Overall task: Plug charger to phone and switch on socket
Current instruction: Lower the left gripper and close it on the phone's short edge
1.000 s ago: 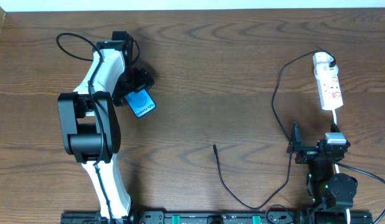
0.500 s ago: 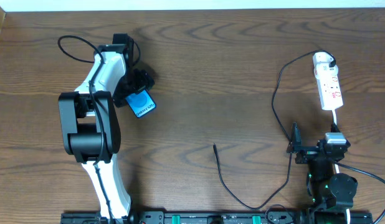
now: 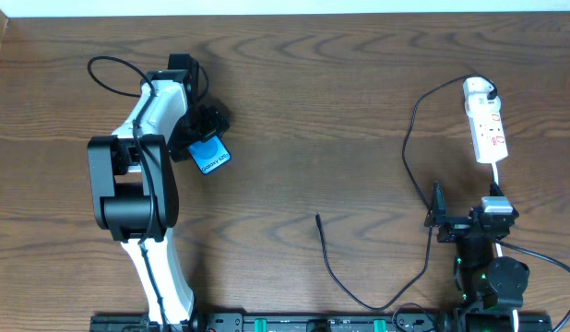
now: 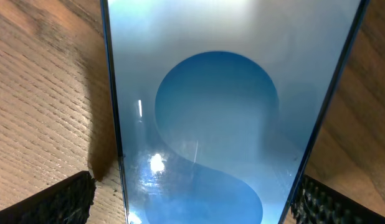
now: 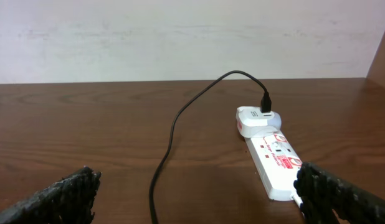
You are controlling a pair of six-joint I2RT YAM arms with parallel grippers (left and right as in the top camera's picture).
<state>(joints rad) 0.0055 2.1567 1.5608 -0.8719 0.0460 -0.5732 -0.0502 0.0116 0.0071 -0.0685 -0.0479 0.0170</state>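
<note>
Phone (image 3: 209,154) (image 4: 223,112): lies flat and screen up on the table (image 3: 313,101), far to the left of the socket and well apart from it. The blue display with its darker circle fills the left wrist view.
Socket (image 3: 486,129) (image 5: 276,165): white power strip with red markings, lying lengthwise. A white cord (image 3: 496,175) leaves its near end.
Adapter (image 3: 479,89) (image 5: 258,118): white block seated at the far end of the socket.
Charger (image 3: 409,138) (image 5: 174,130): black cable with 1 end plugged into the adapter. It arcs out to the left of the socket, then runs toward the front of the table.
Connector tip (image 3: 317,218): free on the bare wood, left of the socket and nearer the front, between socket and phone, touching neither.
Left end effector (image 3: 204,136) (image 4: 199,202): far left of the socket, low over the phone, jaws spread to their widest. Its 2 fingers (image 4: 55,199) stand either side of the phone's edges and nothing is gripped.
Right end effector (image 3: 468,219) (image 5: 199,199): just in front of the socket's near end, facing along it, jaws fully apart and empty.
</note>
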